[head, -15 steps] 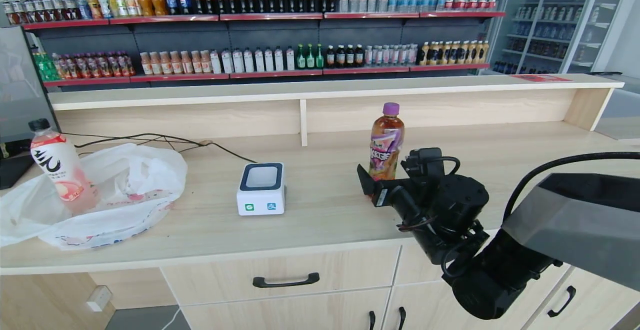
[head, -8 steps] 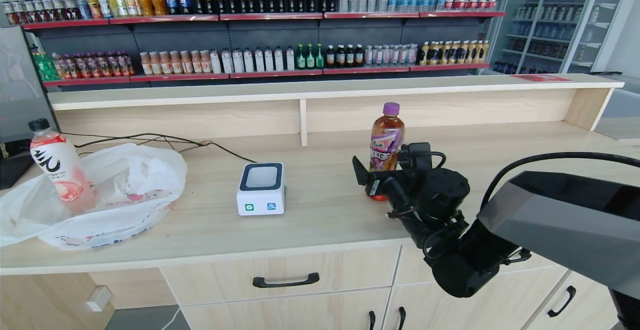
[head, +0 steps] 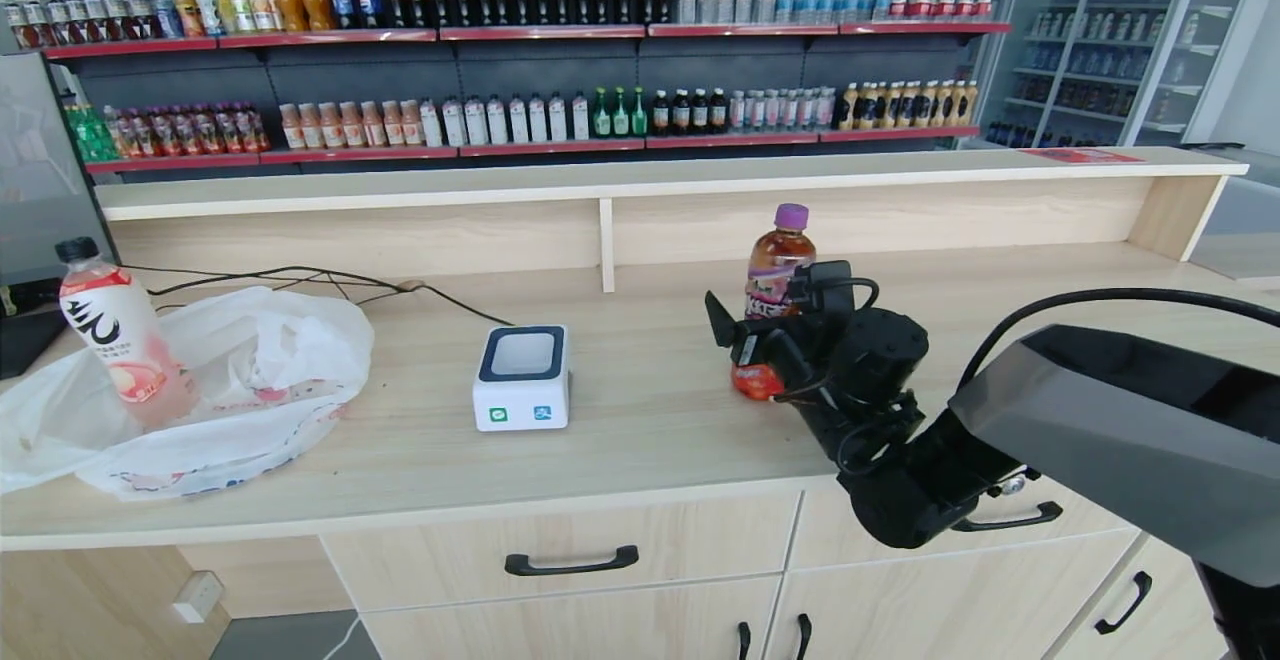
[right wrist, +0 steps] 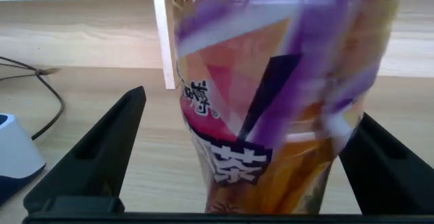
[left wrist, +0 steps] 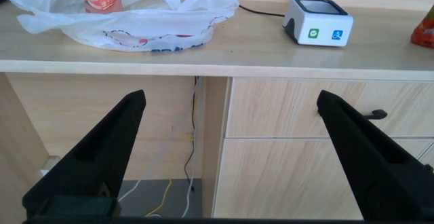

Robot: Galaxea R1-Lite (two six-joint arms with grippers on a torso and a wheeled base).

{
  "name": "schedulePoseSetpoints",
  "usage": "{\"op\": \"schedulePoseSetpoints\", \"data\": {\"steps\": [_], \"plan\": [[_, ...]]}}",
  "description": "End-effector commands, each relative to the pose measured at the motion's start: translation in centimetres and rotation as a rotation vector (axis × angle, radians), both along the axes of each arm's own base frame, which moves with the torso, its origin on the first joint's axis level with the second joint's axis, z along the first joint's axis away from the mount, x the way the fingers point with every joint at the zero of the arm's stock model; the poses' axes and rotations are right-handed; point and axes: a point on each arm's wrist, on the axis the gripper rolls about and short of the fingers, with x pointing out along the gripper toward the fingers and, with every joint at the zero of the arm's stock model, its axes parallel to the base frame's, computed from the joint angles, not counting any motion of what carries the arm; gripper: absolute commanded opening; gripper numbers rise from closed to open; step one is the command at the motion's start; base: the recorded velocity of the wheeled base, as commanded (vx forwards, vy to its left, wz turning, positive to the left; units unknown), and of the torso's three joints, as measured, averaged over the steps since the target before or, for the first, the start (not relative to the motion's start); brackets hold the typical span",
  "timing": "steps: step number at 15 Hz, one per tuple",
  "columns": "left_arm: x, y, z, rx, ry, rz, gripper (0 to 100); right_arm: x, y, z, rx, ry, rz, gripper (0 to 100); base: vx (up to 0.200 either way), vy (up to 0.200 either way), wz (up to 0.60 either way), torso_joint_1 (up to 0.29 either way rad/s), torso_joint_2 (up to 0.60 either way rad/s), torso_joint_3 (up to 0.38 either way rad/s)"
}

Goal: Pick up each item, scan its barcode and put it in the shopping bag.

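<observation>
A tea bottle (head: 776, 258) with a purple cap and purple label stands upright on the wooden counter (head: 640, 420), right of centre. My right gripper (head: 752, 340) is open at label height, one finger on each side of the tea bottle (right wrist: 271, 95), with a gap only between the left finger and it. The white barcode scanner (head: 522, 377) sits mid-counter. At the left lies the white shopping bag (head: 230, 400) with a pink-label bottle (head: 112, 328) standing in it. My left gripper (left wrist: 230, 96) is open with nothing in it, below counter level and facing the drawers.
A raised wooden ledge (head: 660, 180) with a divider runs along the counter's back. Black cables (head: 300, 280) trail behind the bag. A dark device (head: 40, 190) stands at the far left. Drink shelves (head: 520, 35) fill the back wall.
My right arm has moved forward and slightly left, bringing the open gripper from in front of the tea bottle to around it. The bag, scanner and pink-label bottle have stayed put.
</observation>
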Motion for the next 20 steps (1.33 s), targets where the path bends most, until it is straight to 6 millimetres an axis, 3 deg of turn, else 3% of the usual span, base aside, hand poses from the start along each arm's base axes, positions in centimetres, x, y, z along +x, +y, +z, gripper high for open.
{"op": "schedulePoseSetpoints", "data": {"steps": [1, 10, 11, 20], "plan": [[0.0, 0.0, 0.0, 0.0, 0.0, 0.0, 100, 0.21, -0.37, 0.18, 0.0, 0.009, -0.009, 100, 0.0, 0.0, 0.0, 0.0, 0.0, 0.0], [0.0, 0.0, -0.05, -0.002, 0.004, 0.0, 100, 0.8, -1.2, -0.61, 0.014, 0.04, -0.026, 100, 0.0, 0.0, 0.0, 0.0, 0.0, 0.0], [0.0, 0.0, -0.06, -0.002, 0.006, 0.0, 100, 0.8, -1.2, -0.61, 0.014, 0.04, -0.026, 0, 0.0, 0.0, 0.0, 0.0, 0.0, 0.0], [0.0, 0.0, -0.08, -0.005, 0.007, -0.001, 100, 0.81, -1.22, -0.43, 0.033, 0.038, -0.005, 0, 0.0, 0.0, 0.0, 0.0, 0.0, 0.0]]}}
